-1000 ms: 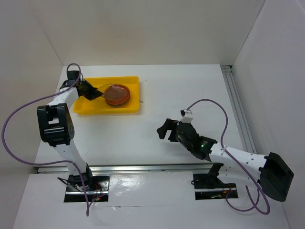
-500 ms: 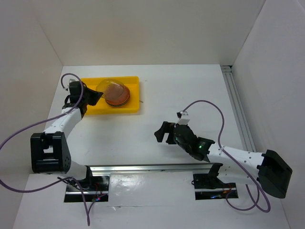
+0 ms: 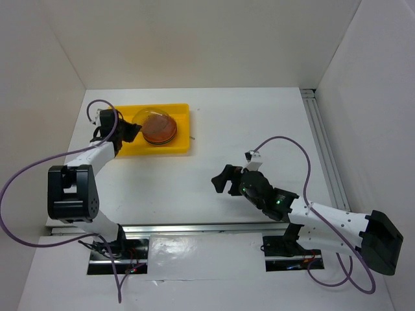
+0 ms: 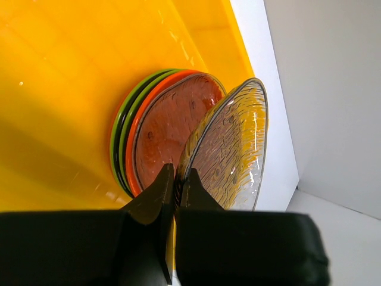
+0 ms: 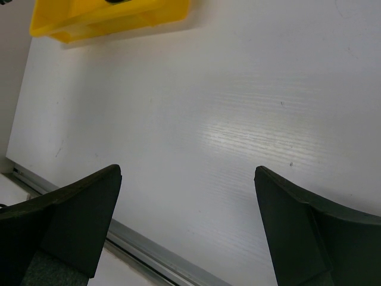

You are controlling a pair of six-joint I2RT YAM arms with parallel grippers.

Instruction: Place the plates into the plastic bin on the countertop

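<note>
The yellow plastic bin (image 3: 123,146) stands at the back left of the white countertop (image 3: 259,129). A stack of plates (image 3: 160,131) lies in it, lime green and black below, orange with a smoky-grey one on top (image 4: 166,122). My left gripper (image 4: 177,174) is shut on the rim of a translucent smoky-grey plate (image 4: 235,149) and holds it tilted over the stack (image 3: 150,117). My right gripper (image 5: 187,173) is open and empty above bare countertop (image 5: 238,119) at the front middle (image 3: 227,178).
White walls (image 3: 194,39) close in the countertop at the back and sides. A metal rail (image 3: 194,228) runs along the front edge, another (image 3: 322,139) along the right side. The bin's near side shows in the right wrist view (image 5: 113,15).
The left gripper has lifted the smoky-grey plate from flat on the stack to a tilted hold over it. The right gripper shifted slightly and stays open.
</note>
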